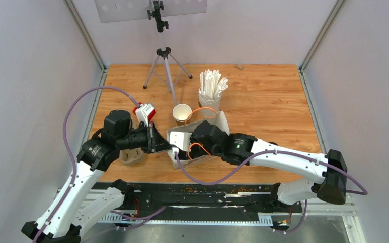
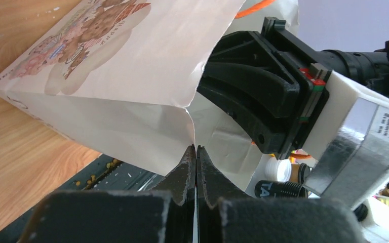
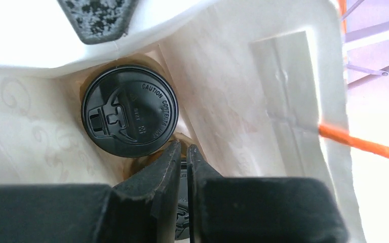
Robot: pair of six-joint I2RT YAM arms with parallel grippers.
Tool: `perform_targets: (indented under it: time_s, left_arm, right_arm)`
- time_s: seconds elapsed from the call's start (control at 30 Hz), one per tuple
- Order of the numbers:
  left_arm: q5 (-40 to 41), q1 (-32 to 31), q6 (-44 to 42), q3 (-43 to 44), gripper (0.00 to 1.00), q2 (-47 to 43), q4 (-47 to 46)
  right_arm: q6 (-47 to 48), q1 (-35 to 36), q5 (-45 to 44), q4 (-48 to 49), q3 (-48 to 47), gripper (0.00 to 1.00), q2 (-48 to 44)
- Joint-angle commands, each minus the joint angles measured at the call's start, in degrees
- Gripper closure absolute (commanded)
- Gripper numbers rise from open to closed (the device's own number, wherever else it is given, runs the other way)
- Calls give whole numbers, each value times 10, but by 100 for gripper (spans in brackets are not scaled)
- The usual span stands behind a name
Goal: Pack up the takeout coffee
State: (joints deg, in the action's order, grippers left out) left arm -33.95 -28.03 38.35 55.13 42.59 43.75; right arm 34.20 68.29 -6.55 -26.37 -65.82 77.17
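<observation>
At the near middle of the surface [image 1: 273, 101] sits a white paper bag [image 1: 222, 120]. The left hand [image 2: 196, 152] is clenched on its edge. The right hand [image 3: 182, 152] reaches inside, fingers [image 3: 157, 172] nearly together; whether they grasp anything I cannot tell. A lidded cup [image 3: 129, 111] stands in the bag, just beyond them.

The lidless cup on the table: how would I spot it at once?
On the wooden table, find the white paper bag near its middle. Just behind it stands the lidless cup, left of the taller white cup of straws. Unlike that one, it is short, tan outside and holds no straws.
</observation>
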Motion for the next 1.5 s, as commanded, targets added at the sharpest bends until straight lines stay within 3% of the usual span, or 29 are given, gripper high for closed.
perform_targets:
  time_s: [0.0, 0.43, 0.87, 1.23, 1.47]
  left_arm:
    - [3, -2, 7, 25, 100, 4, 12]
    - [27, -2, -13, 40, 96, 16, 39]
    - [47, -2, -67, 80, 73, 41, 58]
    - [76, -2, -128, 149, 55, 73, 93]
    - [151, -2, -137, 210, 49, 97, 135]
  right_arm:
    - [-32, -4, 7, -8, -33, 89, -12]
    - [-106, -39, 23, -7, -71, 86, -10]
    - [-178, -66, 14, 0, -99, 83, -3]
    - [-221, -81, -51, 24, -132, 81, -5]
    - [-231, -84, -95, 27, -156, 81, -4]
